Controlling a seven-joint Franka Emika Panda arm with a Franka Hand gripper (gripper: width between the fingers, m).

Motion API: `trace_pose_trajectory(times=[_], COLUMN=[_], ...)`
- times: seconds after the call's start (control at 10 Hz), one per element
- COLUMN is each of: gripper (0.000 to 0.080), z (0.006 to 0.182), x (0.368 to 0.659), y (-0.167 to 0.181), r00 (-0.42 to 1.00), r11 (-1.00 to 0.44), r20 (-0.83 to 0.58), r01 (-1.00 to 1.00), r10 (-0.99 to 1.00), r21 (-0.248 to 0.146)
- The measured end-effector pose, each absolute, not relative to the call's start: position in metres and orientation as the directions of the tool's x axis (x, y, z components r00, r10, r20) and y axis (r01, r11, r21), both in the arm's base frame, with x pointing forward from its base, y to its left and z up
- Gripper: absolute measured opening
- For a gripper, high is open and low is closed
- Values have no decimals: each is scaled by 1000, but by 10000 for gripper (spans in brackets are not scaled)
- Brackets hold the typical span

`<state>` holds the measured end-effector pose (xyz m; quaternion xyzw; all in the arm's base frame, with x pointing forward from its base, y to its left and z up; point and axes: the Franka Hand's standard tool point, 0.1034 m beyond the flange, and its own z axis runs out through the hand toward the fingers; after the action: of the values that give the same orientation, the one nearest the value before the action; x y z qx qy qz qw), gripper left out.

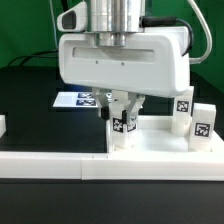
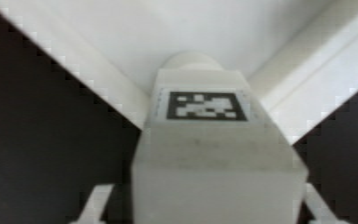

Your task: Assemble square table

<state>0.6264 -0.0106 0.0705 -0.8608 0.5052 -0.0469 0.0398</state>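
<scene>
Your gripper (image 1: 124,112) is clamped on a tagged leg (image 1: 124,124), holding it upright over the slab (image 1: 160,140) near the front wall (image 1: 110,168). Two more legs (image 1: 192,116) stand at the exterior view's right. The marker board (image 1: 78,99) lies behind.

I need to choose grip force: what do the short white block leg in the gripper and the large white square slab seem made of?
The short white block leg looks like matte white plastic: dull, even faces and a flat printed tag. The large white square slab looks the same: smooth, uniform, no grain. Painted wood can't be excluded.
</scene>
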Motion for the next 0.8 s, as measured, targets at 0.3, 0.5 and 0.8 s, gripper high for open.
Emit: trace_pose_trajectory(times=[0.3, 0.5, 0.8], gripper=[288, 288, 413], z=[68, 68, 67], x=[621, 619, 619], y=[-8, -8, -8], r00=[-41, -253, -302], r11=[48, 261, 309], r20=[-66, -102, -106], r01=[-994, -963, -949], r10=[-997, -962, -948], r21=[-100, -70, -64])
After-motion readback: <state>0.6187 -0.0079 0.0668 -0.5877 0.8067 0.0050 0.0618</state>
